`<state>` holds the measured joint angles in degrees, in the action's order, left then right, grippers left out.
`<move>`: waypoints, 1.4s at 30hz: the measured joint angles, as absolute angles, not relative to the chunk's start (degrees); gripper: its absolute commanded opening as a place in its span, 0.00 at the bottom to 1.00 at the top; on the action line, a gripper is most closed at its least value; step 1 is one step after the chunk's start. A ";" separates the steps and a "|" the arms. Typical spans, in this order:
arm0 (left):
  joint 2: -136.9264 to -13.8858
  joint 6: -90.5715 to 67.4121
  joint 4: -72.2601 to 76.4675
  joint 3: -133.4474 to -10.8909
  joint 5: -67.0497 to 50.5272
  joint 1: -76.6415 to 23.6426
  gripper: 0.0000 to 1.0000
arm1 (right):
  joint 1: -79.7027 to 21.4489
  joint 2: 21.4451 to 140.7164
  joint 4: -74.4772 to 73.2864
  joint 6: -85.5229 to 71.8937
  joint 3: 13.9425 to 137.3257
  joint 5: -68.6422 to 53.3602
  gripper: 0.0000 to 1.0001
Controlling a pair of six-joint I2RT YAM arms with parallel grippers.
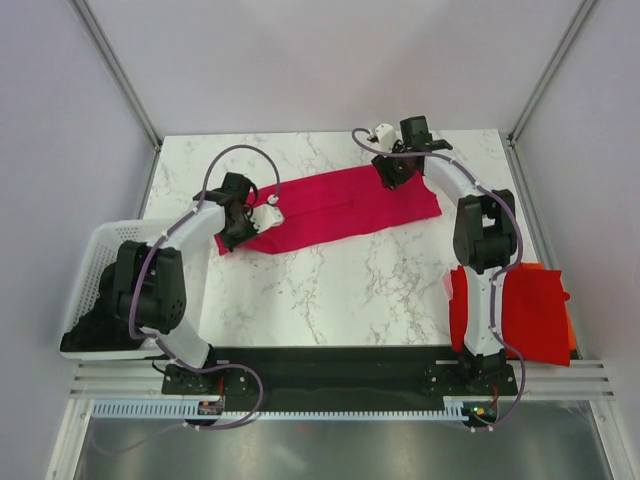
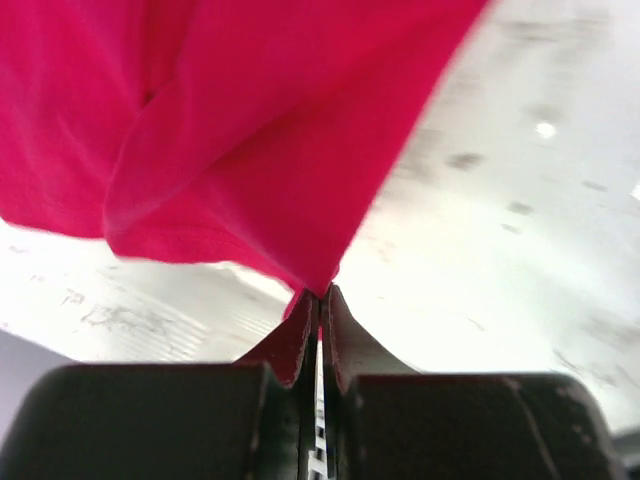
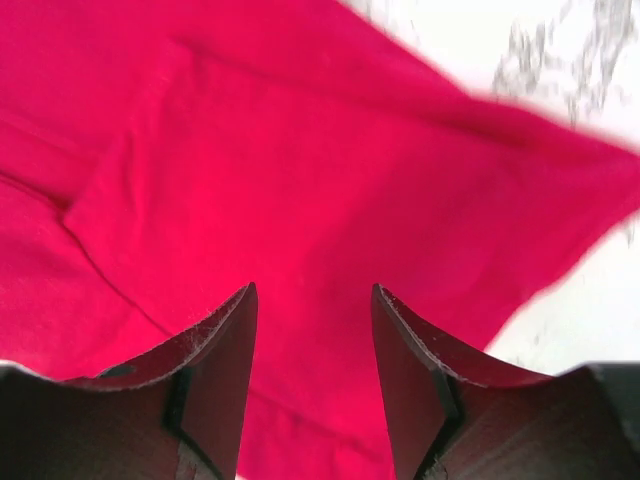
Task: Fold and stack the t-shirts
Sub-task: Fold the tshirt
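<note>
A crimson-pink t-shirt (image 1: 335, 207) lies folded into a long strip across the back of the marble table. My left gripper (image 1: 237, 226) is at its left end, shut on a corner of the cloth (image 2: 318, 275), which hangs from the fingertips. My right gripper (image 1: 392, 173) is over the strip's far right part, open, its fingers (image 3: 225, 330) just above the cloth (image 3: 330, 200) with nothing between them. A folded bright red t-shirt (image 1: 530, 312) lies on an orange one (image 1: 570, 330) at the right table edge.
A white slatted basket (image 1: 95, 270) stands on the table's front left corner, beside the left arm's base. Grey frame posts rise at the back corners. The marble top (image 1: 340, 295) lies between the pink shirt and the arm bases.
</note>
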<state>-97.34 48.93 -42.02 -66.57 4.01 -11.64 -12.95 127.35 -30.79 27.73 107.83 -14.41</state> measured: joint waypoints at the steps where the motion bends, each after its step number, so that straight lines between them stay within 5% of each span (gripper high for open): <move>1: -95.46 49.19 -43.94 -66.00 2.83 -12.86 0.02 | -12.64 127.35 -32.51 27.75 108.12 -13.78 0.56; 15: -92.95 51.72 -63.81 -62.35 -13.87 -22.76 0.02 | -13.58 135.52 -43.40 28.95 115.74 -6.07 0.57; 21: -92.95 50.98 -65.41 -61.87 -19.29 -29.82 0.02 | -14.50 144.77 -45.12 29.93 130.34 -3.88 0.56; 24: -93.23 50.15 -65.43 -61.89 -22.00 -33.56 0.08 | -15.09 149.60 -43.24 30.30 138.04 -3.14 0.57; 31: -97.82 47.42 -66.22 -63.20 -30.04 -43.29 0.40 | -19.62 154.74 -31.99 30.83 143.63 0.78 0.61; 42: -98.50 40.62 -62.15 -76.71 -30.33 -43.99 0.35 | -23.29 142.71 -26.79 31.22 134.15 5.48 0.63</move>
